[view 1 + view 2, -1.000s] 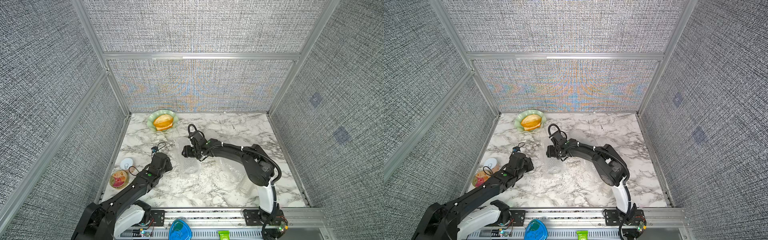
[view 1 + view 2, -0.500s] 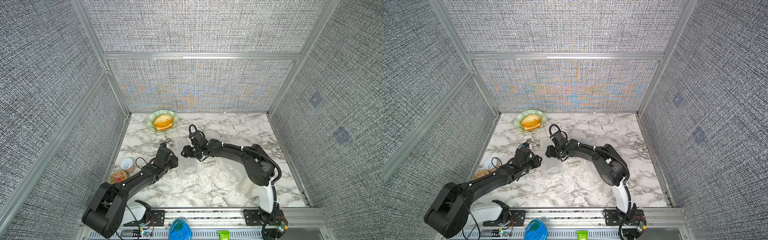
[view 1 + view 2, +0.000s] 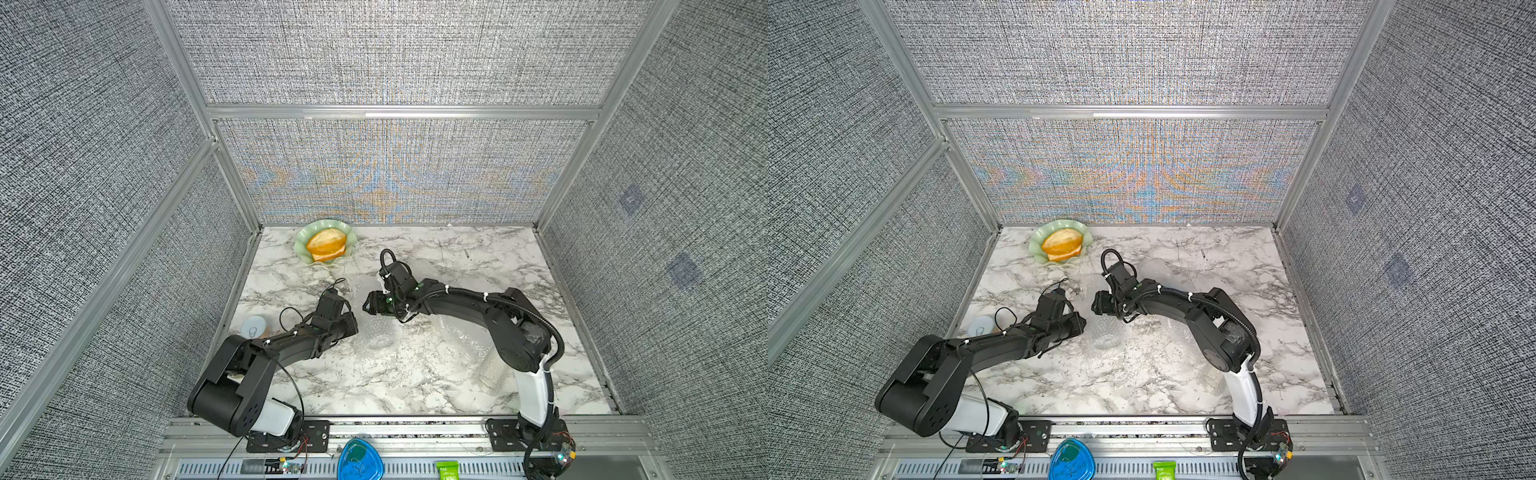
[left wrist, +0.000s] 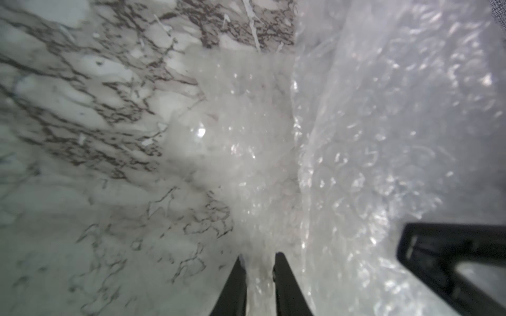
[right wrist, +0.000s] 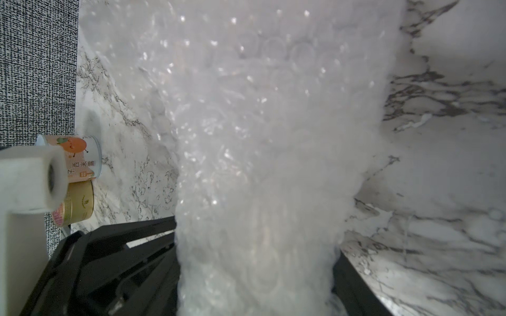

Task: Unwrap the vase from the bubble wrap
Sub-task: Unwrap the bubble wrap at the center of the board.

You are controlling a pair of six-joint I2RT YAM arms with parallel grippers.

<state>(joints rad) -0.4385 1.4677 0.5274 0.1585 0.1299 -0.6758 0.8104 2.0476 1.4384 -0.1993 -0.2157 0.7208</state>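
Left gripper (image 4: 257, 262): clamped on a wrap (image 4: 342, 142) edge.
Right gripper (image 5: 254, 246): wrapped bundle held between jaws (vase unseen).
Axis: bundle lay lengthwise away from right gripper, left gripper beside it.

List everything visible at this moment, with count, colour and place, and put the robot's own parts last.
bubble wrap bundle: one, clear, middle of the table between the two end effectors; whether a vase is inside cannot be told.
loose bubble wrap: a few clear sheets or rolls, on the table by the right arm.
dish: one, pale green, back left, holding an orange-yellow piece.
cans: two, one white with an orange picture, one gold, by the left wall.
table: one, white marble with grey veins.
left end effector: black, shut on a fold of the bundle.
right end effector: black, closed around the bundle.
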